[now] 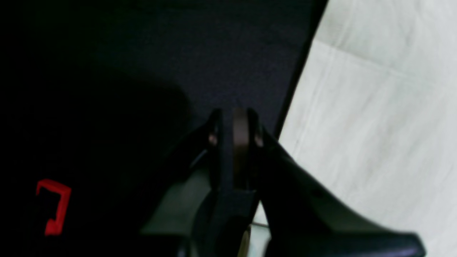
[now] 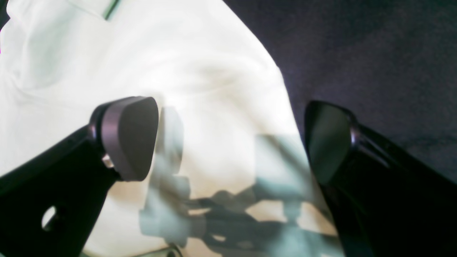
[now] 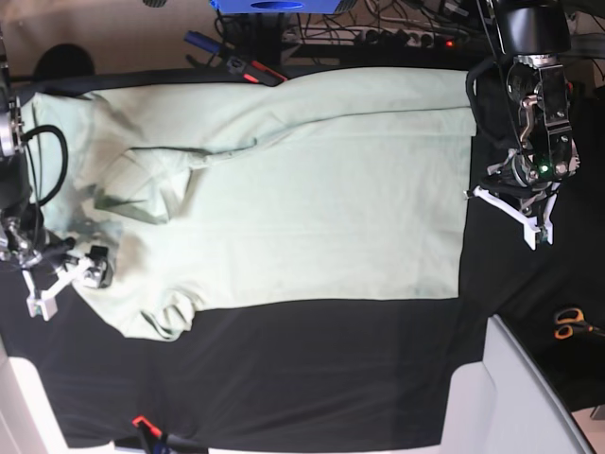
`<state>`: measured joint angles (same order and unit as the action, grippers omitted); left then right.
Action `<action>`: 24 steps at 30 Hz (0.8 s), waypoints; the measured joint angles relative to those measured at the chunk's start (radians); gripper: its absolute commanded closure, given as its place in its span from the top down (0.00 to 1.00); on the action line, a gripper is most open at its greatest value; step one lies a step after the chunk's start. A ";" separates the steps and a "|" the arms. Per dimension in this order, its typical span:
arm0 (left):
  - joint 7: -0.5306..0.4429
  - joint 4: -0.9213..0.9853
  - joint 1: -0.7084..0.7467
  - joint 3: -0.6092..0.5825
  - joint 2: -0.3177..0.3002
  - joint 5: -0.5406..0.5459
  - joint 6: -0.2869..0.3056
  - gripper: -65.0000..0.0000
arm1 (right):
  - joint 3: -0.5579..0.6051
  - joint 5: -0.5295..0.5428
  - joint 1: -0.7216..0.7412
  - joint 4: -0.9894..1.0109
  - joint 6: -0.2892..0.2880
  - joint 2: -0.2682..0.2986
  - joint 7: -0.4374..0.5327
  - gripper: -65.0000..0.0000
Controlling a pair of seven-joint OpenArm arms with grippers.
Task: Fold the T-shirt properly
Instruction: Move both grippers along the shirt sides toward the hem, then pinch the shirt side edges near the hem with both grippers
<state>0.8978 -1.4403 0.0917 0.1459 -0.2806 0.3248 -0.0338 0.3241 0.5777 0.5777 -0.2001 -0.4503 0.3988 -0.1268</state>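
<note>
The pale mint-green T-shirt (image 3: 312,189) lies on the black table with its back side folded over and its left end rumpled, collar (image 3: 142,194) to the left and hem to the right. My left gripper (image 3: 531,227) hovers just off the hem on the right. In the left wrist view it (image 1: 232,132) is shut and empty over dark cloth, with the shirt (image 1: 375,107) beside it. My right gripper (image 3: 61,279) is at the left sleeve edge. In the right wrist view it (image 2: 230,141) is open, straddling the shirt's edge (image 2: 214,71), one finger over fabric and one over the table.
Orange-handled scissors (image 3: 567,323) lie at the right edge. A white-grey panel (image 3: 529,397) stands at the lower right. Cables and a power strip (image 3: 406,38) run along the back, with a red-black tool (image 3: 250,71). A red clip (image 3: 142,423) sits at the front edge.
</note>
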 measured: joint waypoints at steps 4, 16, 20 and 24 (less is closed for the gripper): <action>0.000 0.000 -0.001 0.000 0.000 0.000 0.000 0.09 | 0.000 0.000 0.006 0.000 -0.003 -0.006 -0.013 0.62; 0.002 0.032 -0.065 -0.004 0.000 0.002 0.000 0.25 | 0.002 -0.001 0.003 0.003 0.000 -0.006 -0.021 0.00; 0.000 0.166 -0.167 -0.004 0.002 0.003 0.000 0.83 | 0.002 -0.002 0.002 0.002 0.000 -0.003 -0.023 0.00; 0.002 0.305 -0.271 -0.004 0.003 -0.003 -0.003 1.00 | 0.002 -0.001 0.001 0.002 0.003 -0.006 -0.025 0.00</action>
<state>0.8997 -1.1351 -0.1791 0.1421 -0.2775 0.3222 -0.0372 0.3260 0.5770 0.5789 -0.1978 -0.4473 0.3931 -0.1516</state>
